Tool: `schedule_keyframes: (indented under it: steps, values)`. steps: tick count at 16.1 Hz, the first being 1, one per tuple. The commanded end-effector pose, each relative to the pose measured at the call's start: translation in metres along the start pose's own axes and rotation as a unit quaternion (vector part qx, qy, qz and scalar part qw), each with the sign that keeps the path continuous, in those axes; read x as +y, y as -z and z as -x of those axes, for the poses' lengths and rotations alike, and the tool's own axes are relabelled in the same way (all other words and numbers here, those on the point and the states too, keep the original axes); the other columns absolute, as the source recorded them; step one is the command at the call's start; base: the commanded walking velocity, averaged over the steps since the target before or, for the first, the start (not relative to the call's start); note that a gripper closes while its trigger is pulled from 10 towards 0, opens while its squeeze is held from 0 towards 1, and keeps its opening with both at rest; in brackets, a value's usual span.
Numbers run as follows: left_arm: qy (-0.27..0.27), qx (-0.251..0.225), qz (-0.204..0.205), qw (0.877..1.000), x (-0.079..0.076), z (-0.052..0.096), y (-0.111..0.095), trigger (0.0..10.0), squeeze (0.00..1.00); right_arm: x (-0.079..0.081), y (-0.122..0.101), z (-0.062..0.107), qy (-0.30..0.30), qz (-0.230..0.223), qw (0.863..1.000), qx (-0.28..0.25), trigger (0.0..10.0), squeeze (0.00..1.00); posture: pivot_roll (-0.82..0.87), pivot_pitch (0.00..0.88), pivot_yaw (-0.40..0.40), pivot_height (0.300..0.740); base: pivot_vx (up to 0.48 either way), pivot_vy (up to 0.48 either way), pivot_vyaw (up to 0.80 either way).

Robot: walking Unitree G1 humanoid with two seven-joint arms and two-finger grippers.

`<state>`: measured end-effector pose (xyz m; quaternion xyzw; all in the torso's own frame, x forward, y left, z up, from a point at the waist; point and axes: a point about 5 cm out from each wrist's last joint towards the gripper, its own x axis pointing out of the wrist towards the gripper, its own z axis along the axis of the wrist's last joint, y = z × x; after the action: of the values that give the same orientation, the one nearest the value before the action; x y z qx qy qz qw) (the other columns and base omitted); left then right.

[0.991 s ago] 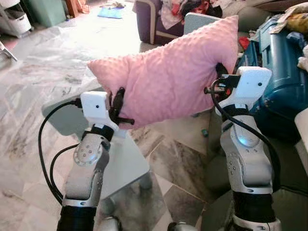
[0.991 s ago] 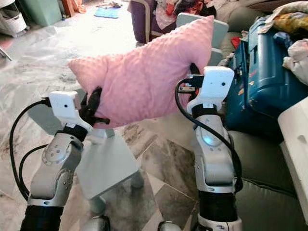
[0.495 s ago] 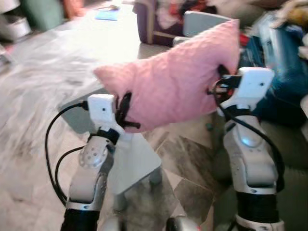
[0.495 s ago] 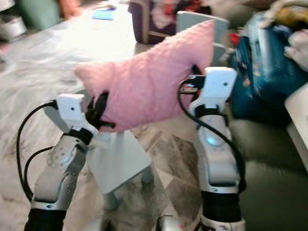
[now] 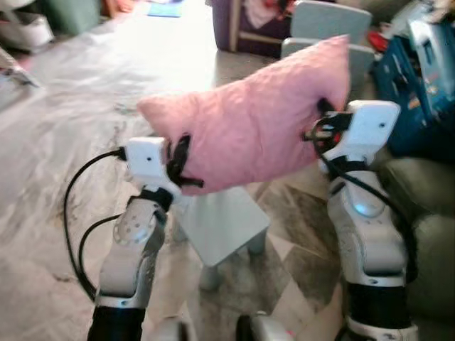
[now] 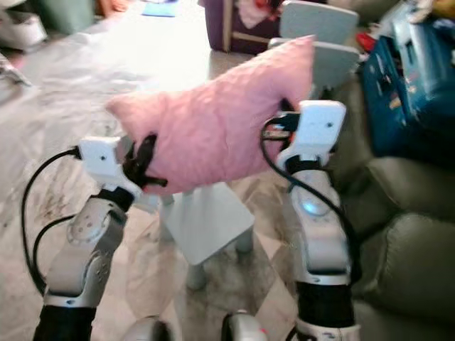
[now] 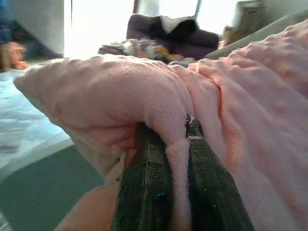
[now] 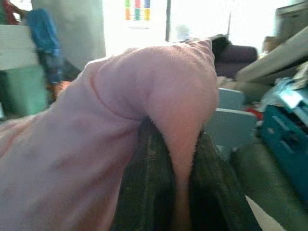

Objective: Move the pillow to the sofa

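I hold a pink dimpled pillow [image 5: 252, 128] up in front of me with both arms, its right end higher than its left. My left gripper [image 5: 181, 162] is shut on the pillow's lower left edge, and the fabric is pinched between its black fingers [image 7: 144, 183]. My right gripper [image 5: 323, 117] is shut on the right edge, with a fold of pillow [image 8: 178, 120] squeezed between its fingers. A grey-green sofa [image 6: 405, 241] lies low on the right, beside my right arm.
A small pale grey stool [image 5: 220, 224] stands on the marble floor right under the pillow. More pale chairs [image 6: 320, 21] and a purple armchair [image 5: 249, 32] stand behind. A blue case [image 6: 412, 85] sits on the sofa's far end. Open floor lies to the left.
The whole view has shifted: the stool and blue case have slid in frame and more of the sofa shows on the right. Both grippers still hold the pillow the same way.
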<state>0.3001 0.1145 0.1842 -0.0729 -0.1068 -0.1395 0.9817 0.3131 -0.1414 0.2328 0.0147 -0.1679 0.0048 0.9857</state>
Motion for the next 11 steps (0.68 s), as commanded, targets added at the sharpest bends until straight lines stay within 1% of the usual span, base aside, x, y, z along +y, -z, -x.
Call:
schedule_keyframes:
  steps: [1,2,3,4,5,6,8,9,11]
  values:
    - [0.000,-0.007,0.004,1.000,0.003,0.000,-0.004,10.0,0.00,0.008,-0.010,0.000,-0.016,-0.009,1.000,-0.022,0.0,0.00,-0.08,0.200,-0.054,0.740,0.000,0.401,0.00]
    - [0.004,-0.013,0.000,1.000,0.003,0.000,-0.006,10.0,0.00,0.008,-0.010,0.000,-0.018,-0.009,1.000,-0.021,0.0,0.00,-0.08,0.200,-0.055,0.740,0.000,0.000,0.00]
    - [0.006,-0.017,0.000,1.000,0.002,-0.001,-0.006,10.0,0.00,0.008,-0.010,0.000,-0.020,-0.007,1.000,-0.019,0.8,0.00,-0.08,0.201,-0.055,0.740,0.000,0.000,0.00]
    - [0.005,-0.017,0.000,1.000,0.002,-0.002,-0.007,10.0,0.00,0.008,-0.009,0.000,-0.023,-0.005,1.000,-0.016,8.7,0.00,-0.08,0.201,-0.056,0.740,0.000,0.000,0.00]
    - [0.005,-0.017,0.001,1.000,0.002,-0.003,-0.007,10.0,0.00,0.009,-0.009,0.001,-0.025,-0.003,1.000,-0.013,10.0,0.00,-0.08,0.201,-0.057,0.740,0.000,0.000,0.00]
    - [0.005,-0.018,0.004,1.000,0.002,-0.004,-0.008,10.0,0.00,0.009,-0.008,0.001,-0.026,-0.003,1.000,-0.011,10.0,0.00,-0.09,0.201,-0.057,0.740,0.000,0.000,0.00]
    - [0.009,-0.019,0.024,0.999,0.001,-0.007,-0.008,10.0,0.00,0.009,-0.008,0.002,-0.029,-0.004,1.000,-0.008,10.0,0.00,-0.09,0.200,-0.061,0.740,0.000,0.000,0.00]
    - [0.007,-0.019,0.040,0.999,0.001,-0.008,-0.007,10.0,0.00,0.009,-0.008,0.002,-0.029,-0.005,1.000,-0.008,10.0,0.00,-0.09,0.199,-0.062,0.740,0.000,0.000,0.00]
    - [-0.004,-0.019,0.054,0.998,0.004,-0.010,-0.007,10.0,0.00,0.008,-0.007,0.001,-0.030,0.001,1.000,-0.002,10.0,0.00,-0.10,0.197,-0.063,0.740,0.000,0.000,0.00]
